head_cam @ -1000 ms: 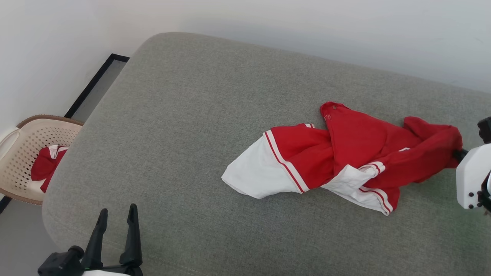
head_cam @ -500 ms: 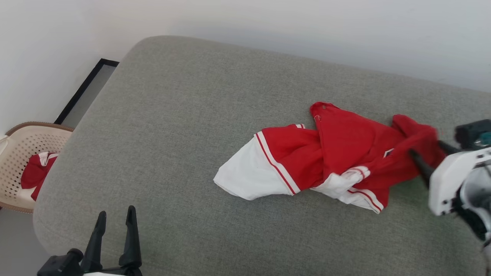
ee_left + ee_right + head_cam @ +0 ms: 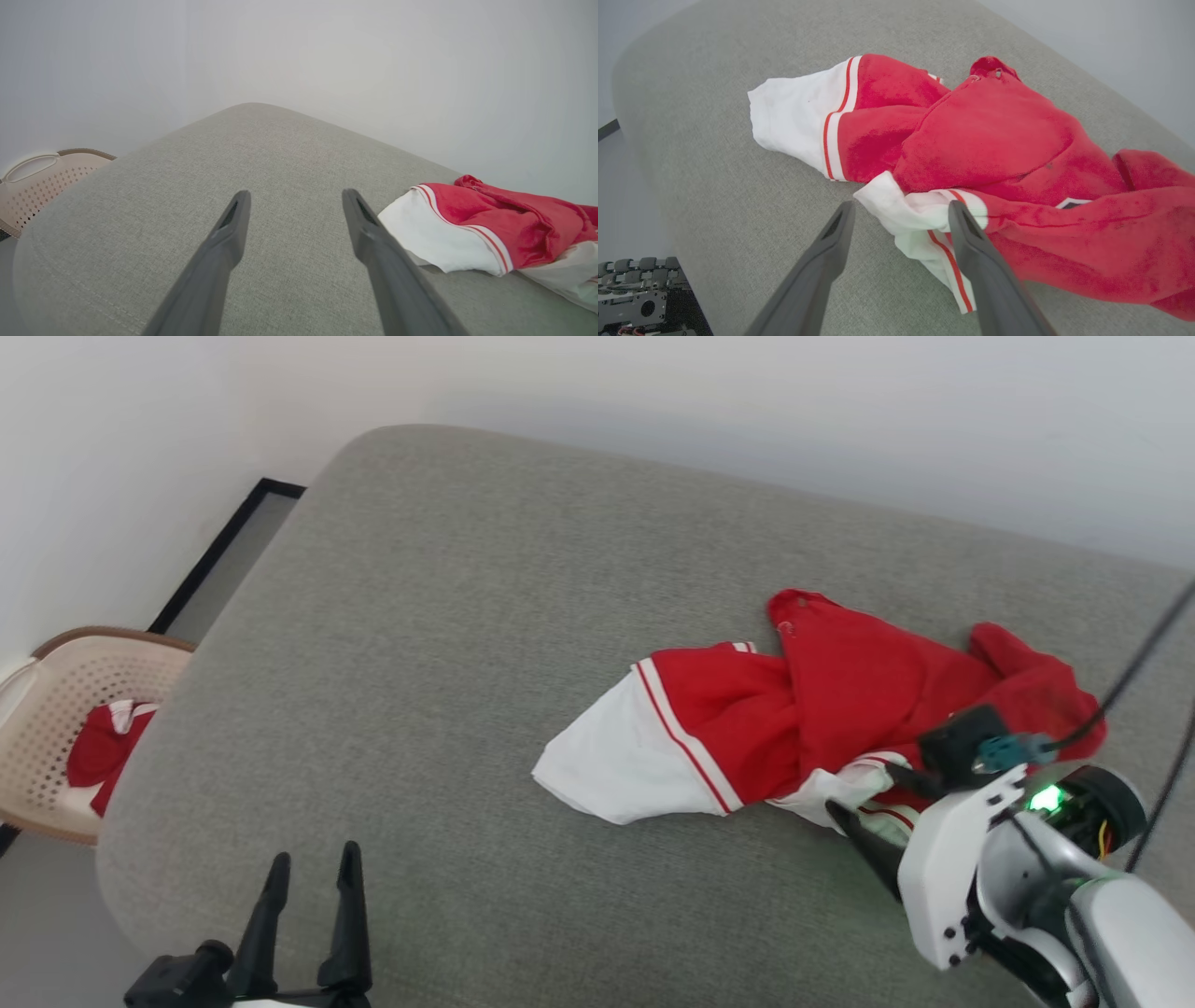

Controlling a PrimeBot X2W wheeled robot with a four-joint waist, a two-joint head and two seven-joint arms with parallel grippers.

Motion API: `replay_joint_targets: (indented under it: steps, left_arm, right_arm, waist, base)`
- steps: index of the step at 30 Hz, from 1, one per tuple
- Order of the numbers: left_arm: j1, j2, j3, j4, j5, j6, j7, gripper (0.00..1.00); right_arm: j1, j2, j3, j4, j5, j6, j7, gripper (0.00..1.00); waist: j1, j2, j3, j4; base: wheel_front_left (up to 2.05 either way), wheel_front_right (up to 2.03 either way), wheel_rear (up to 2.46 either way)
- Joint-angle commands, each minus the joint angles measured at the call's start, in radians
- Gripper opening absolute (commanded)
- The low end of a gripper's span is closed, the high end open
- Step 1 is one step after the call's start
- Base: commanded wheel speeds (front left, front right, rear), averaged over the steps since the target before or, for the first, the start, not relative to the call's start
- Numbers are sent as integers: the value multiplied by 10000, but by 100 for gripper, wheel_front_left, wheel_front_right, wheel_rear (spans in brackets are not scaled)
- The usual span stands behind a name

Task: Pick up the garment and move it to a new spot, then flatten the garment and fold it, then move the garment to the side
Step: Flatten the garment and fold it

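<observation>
Just ahead of the right pincer [image 3: 901, 207], spread wide and empty: the garment [image 3: 985, 140], crumpled on the cushion [image 3: 448, 616], long axis crosswise to the fingers, striped cuff [image 3: 924, 200] nearest the tips. Well off to the right of the left pincer [image 3: 296, 193], likewise wide and empty. Red body bunched, one white sleeve [image 3: 789, 116] flung out ahead-left of the right pincer.
</observation>
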Motion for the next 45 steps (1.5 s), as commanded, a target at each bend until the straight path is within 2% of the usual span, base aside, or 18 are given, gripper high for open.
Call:
replay_joint_targets:
  steps: [1, 7, 16, 17, 18, 19, 25, 32, 39, 45]
  left_arm:
    - [-74, 68, -104, 39, -60, -25, -50, 100]
    - [-266, 108, -463, 163, -241, -27, -50, 100]
    - [-470, 101, -757, 408, -358, -28, -50, 100]
    - [-480, 94, -762, 427, -373, -28, -50, 100]
    - [-483, 89, -778, 447, -390, -29, -50, 100]
    - [-491, 85, -801, 466, -397, -29, -50, 100]
    - [-568, 78, -708, 521, -440, -29, -50, 100]
    - [-372, 99, -525, 436, -428, -29, -50, 100]
    - [-320, 159, -394, 339, -384, -30, -50, 100]
    - [-451, 244, -430, 304, -394, -30, -50, 100]
  right_arm:
    - [85, -106, 185, -64, -51, -2, 271, 100]
    - [-402, -491, 930, 345, -538, -2, 760, 100]
    - [-1590, -1073, 2388, 2004, -724, -2, 725, 100]
    - [-1750, -1116, 2517, 2247, -772, -2, 682, 75]
    - [-1907, -1193, 2763, 2410, -838, -2, 640, 34]
    - [-2049, -1153, 2835, 2575, -733, -2, 544, 0]
    - [-2515, -1175, 3065, 2846, -311, -2, 270, 0]
    - [-2136, -1814, 2560, 1797, 451, -2, 728, 0]
    - [-707, -2445, 840, 612, 760, -2, 1776, 0]
    - [810, -2243, -1218, 574, 461, -2, 2363, 0]
  waist:
    - [0, 0, -2, 144]
    - [0, 0, 109, 585]
    - [0, 0, 362, 1083]
    - [0, 0, 387, 1101]
    - [0, 0, 407, 1114]
    - [0, 0, 429, 1116]
    - [0, 0, 427, 1000]
    - [0, 0, 294, 457]
    - [0, 0, 276, -139]
    - [0, 0, 343, -492]
  base:
    - [0, 0, 0]
    - [0, 0, 0]
    - [0, 0, 0]
    - [0, 0, 0]
    - [0, 0, 0]
    - [0, 0, 0]
    - [0, 0, 0]
    - [0, 0, 0]
    - [0, 0, 0]
    - [0, 0, 0]
